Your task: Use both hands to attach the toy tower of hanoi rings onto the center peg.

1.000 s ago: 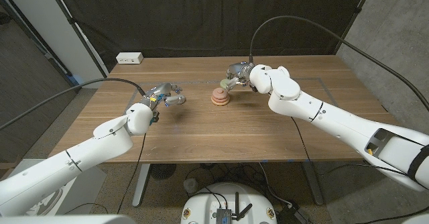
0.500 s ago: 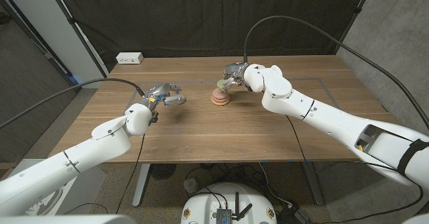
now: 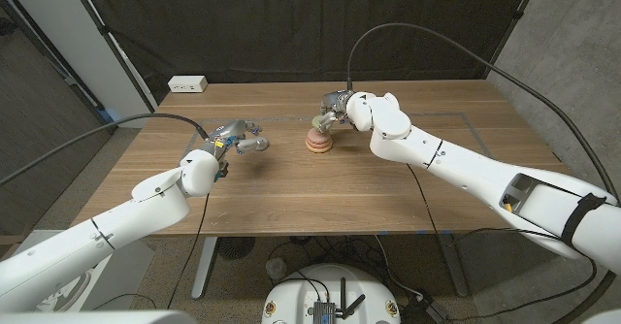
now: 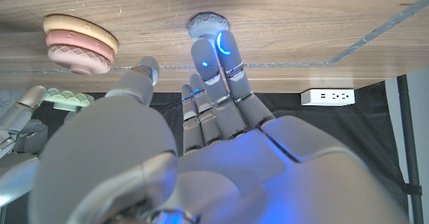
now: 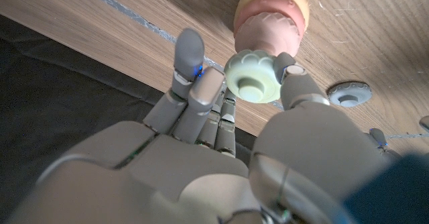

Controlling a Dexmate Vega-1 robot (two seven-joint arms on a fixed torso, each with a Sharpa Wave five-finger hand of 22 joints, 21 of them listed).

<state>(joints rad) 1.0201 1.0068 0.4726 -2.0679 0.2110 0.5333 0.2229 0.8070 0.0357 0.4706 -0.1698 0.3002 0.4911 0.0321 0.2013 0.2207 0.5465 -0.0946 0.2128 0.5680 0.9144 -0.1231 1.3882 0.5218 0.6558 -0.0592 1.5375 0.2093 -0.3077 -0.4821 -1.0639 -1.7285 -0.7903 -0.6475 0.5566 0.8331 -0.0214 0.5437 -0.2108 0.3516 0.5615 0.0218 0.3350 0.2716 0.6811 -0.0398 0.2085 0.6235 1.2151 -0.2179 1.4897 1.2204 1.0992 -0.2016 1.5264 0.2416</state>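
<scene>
A stack of toy rings [image 3: 317, 141], orange below and pink above, stands at the table's middle back; it also appears in the wrist views [image 4: 79, 43] [image 5: 271, 16]. My right hand [image 3: 337, 106] hovers just over the stack and pinches a pale green scalloped ring [image 5: 253, 76] [image 3: 317, 121] between thumb and fingers, a little above the pink top. A small blue-grey ring [image 4: 208, 26] [image 5: 348, 93] lies on the table to the left of the stack. My left hand [image 3: 237, 136] reaches toward it with fingers [image 4: 218, 56] stretched out and nothing in its grasp.
A white power strip [image 3: 188, 84] lies at the table's back left corner. Thin tape lines [image 3: 466, 120] mark the wooden table [image 3: 330, 188]. A dark curtain hangs behind.
My right hand has shifted slightly left with the green ring, closer over the stack. The left hand has not moved.
</scene>
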